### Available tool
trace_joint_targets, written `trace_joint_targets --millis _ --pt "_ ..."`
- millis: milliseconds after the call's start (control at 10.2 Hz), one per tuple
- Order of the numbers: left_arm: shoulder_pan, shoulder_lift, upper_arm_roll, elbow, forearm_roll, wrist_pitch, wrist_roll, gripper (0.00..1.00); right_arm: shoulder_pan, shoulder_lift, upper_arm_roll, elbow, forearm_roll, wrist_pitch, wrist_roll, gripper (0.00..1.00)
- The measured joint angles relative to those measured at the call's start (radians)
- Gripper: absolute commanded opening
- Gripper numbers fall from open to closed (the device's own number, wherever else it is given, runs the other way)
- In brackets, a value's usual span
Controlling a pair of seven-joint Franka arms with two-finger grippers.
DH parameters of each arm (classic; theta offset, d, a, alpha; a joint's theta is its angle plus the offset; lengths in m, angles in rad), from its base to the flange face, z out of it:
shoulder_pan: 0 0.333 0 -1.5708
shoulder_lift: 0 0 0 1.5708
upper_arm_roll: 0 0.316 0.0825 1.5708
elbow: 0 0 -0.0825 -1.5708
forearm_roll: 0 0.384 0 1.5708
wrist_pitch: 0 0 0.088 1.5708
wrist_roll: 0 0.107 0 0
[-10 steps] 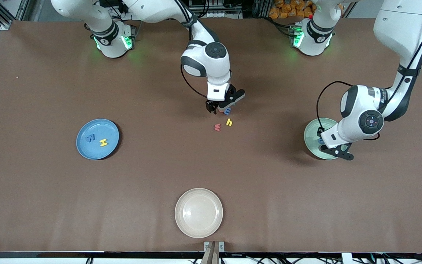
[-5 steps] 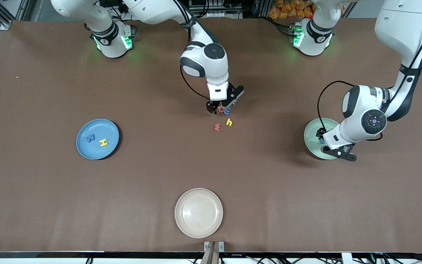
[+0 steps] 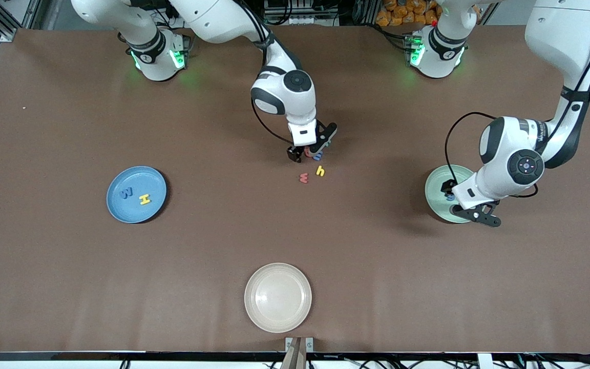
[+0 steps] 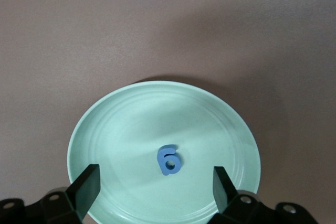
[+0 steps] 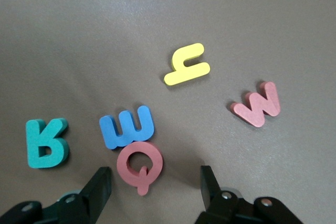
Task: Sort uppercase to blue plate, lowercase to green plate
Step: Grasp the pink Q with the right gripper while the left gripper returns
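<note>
My left gripper [image 3: 463,204] hangs open just above the green plate [image 3: 436,192], where a blue lowercase g [image 4: 169,160] lies free between the fingers. My right gripper [image 5: 154,177] is open and low over the letter cluster at mid-table, straddling the red Q [image 5: 139,165] without touching it. The blue m [image 5: 127,127] touches the Q, and the teal R [image 5: 46,143] lies beside them. The yellow h [image 3: 320,170] and red w [image 3: 303,178] lie a little nearer the front camera. The blue plate [image 3: 136,177] holds a blue W [image 3: 126,193] and a yellow H [image 3: 145,199].
A cream plate [image 3: 277,297] stands near the table's front edge, holding nothing. Bare brown tabletop lies between the three plates.
The left gripper has opened and left the blue g on the green plate. The right gripper has sunk toward the letters, its fingers drawing in a little round the red Q.
</note>
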Motion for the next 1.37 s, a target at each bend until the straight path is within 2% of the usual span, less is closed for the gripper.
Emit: trace_joint_targets --millis 98,391,586,684,781,1074,1367 --pt "-0.001 0.000 -0.001 0.002 0.000 0.000 0.000 0.81 0.000 0.000 0.000 0.000 0.003 0.000 0.000 0.72" --pt "0.000 -0.001 -0.012 0.004 0.000 -0.001 -0.003 0.76 0.000 0.000 0.001 0.003 0.011 0.000 0.000 0.57" --pt "-0.007 -0.010 -0.054 0.005 0.000 -0.021 -0.056 0.75 0.000 0.000 0.002 0.009 0.012 0.002 0.000 0.32" --pt "-0.014 -0.016 -0.083 0.005 0.000 -0.032 -0.093 0.75 0.000 0.001 0.002 0.010 0.012 0.002 -0.001 0.04" --pt "-0.022 -0.022 -0.109 0.005 -0.001 -0.037 -0.130 0.75 0.001 0.000 0.005 0.013 0.012 0.003 -0.001 0.00" --pt "-0.039 -0.027 -0.170 0.007 -0.009 -0.038 -0.222 0.75 0.000 0.001 0.003 0.017 0.012 0.002 -0.002 0.00" --pt "-0.054 -0.027 -0.188 0.014 -0.081 -0.038 -0.246 0.75 -0.037 -0.013 -0.005 0.030 0.015 -0.052 -0.007 0.00"
